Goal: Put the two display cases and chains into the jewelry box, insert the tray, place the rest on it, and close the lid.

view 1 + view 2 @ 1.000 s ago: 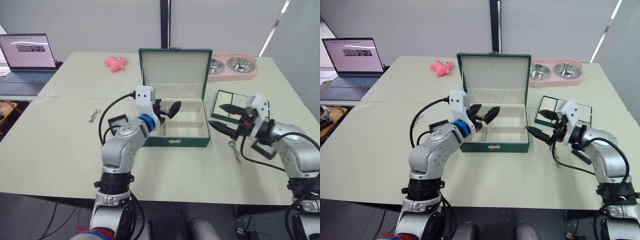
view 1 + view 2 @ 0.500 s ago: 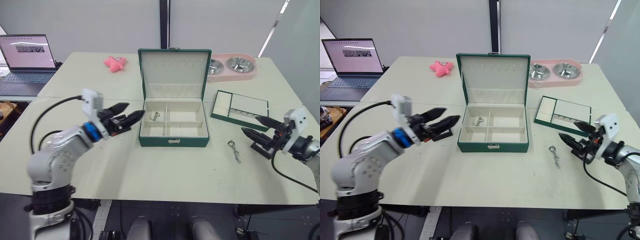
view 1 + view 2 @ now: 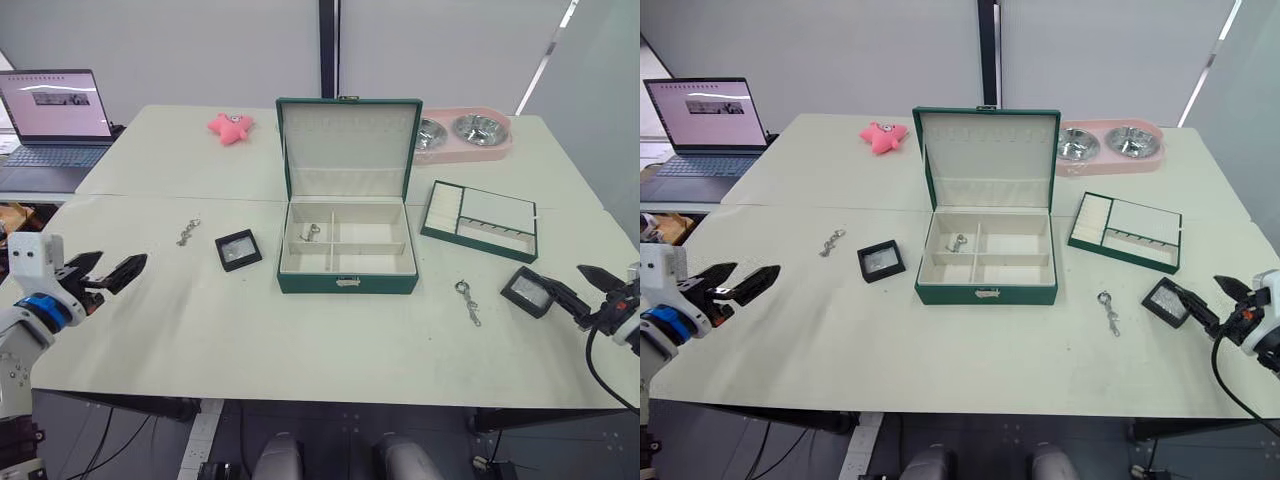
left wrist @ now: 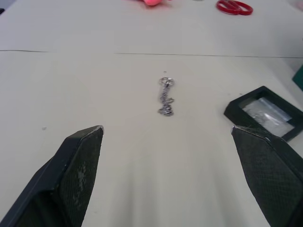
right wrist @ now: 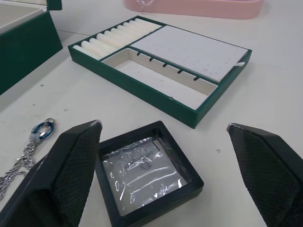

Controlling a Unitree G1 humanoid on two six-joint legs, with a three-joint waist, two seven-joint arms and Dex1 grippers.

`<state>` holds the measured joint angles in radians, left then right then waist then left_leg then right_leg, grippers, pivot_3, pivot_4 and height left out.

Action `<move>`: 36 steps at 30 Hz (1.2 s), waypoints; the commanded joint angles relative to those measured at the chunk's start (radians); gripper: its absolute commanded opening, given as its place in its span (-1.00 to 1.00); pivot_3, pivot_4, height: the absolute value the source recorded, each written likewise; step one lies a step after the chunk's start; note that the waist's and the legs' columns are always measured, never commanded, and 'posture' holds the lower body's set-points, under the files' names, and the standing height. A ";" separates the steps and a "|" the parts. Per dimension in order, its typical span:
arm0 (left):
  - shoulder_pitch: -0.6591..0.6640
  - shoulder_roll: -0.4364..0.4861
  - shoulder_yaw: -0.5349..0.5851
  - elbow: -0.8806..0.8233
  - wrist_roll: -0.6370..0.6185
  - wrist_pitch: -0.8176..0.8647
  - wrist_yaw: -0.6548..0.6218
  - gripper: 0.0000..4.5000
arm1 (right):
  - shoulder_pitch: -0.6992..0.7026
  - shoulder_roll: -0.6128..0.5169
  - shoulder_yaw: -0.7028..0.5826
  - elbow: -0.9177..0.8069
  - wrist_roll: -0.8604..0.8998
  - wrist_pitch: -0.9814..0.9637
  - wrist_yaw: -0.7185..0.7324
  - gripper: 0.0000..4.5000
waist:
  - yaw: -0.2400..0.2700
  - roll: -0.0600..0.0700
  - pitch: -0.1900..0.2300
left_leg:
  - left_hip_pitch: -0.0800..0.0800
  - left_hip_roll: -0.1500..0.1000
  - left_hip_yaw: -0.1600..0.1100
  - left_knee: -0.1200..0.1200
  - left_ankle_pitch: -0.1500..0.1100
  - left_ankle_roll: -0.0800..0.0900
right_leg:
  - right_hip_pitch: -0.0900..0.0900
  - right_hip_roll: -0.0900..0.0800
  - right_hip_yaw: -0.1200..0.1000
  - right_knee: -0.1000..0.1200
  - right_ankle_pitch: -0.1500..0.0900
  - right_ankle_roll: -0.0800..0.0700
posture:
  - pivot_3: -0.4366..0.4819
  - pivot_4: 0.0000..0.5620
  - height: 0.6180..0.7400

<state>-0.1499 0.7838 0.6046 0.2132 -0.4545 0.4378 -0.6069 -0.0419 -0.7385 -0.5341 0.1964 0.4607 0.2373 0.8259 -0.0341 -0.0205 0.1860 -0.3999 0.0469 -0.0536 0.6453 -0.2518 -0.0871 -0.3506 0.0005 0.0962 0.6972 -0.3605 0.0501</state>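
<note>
Left gripper: released, fingers spread wide, holding nothing; it hangs over the left edge of the worktop, well apart from the box.
Right gripper: released and empty, fingers spread, just beside the right display case.
Right display case: flat on the worktop. Judged light and rigid, with a thin clear window likely to dent; grip the black frame across two opposite edges.
Left display case: flat on the worktop, left of the jewelry box. Same handling.
Left chain: loose on the worktop, left of that case. Judged limp and slippery; pinch it mid-length or at the clasp.
Right chain: on the worktop between the box and the right case. Same handling.
Third chain: lies in the box's rear left compartment.
Lid: standing open.
Tray: on the worktop right of the box. Judged stiff and light; grip a long rim.
</note>
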 commanded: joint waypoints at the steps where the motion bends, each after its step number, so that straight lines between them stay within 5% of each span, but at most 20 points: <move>1: -0.010 -0.018 0.072 0.073 0.059 -0.120 0.132 0.99 | -0.010 0.015 -0.052 0.077 -0.025 -0.098 -0.052 1.00 | 0.000 0.000 0.000 | 0.000 0.000 0.000 0.000 0.000 0.000 | 0.000 0.000 0.000 0.000 0.000 0.000 | -0.05 -0.47 1.00; 25: 0.028 -0.088 0.045 0.172 0.110 -0.254 0.288 0.99 | -0.009 0.048 -0.038 0.158 -0.030 -0.214 -0.107 1.00 | -0.001 0.000 0.000 | 0.000 0.000 0.000 0.000 0.000 0.000 | 0.000 -0.001 0.000 0.001 0.000 0.000 | -0.05 -0.47 1.00; 36: -0.001 -0.116 0.011 0.094 0.088 -0.194 0.285 0.99 | 0.023 0.000 0.032 -0.116 0.045 -0.046 0.002 1.00 | -0.002 0.001 -0.001 | 0.000 0.000 0.001 0.000 0.000 0.000 | 0.000 -0.001 0.000 0.002 0.000 0.000 | -0.05 -0.47 1.00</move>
<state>-0.1457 0.6625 0.6132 0.3463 -0.3553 0.2403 -0.3236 -0.0188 -0.7094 -0.5022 0.1629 0.4681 0.1633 0.8007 -0.0361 -0.0197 0.1855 -0.3997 0.0470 -0.0532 0.6455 -0.2517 -0.0872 -0.3505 -0.0001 0.0964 0.6989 -0.3605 0.0501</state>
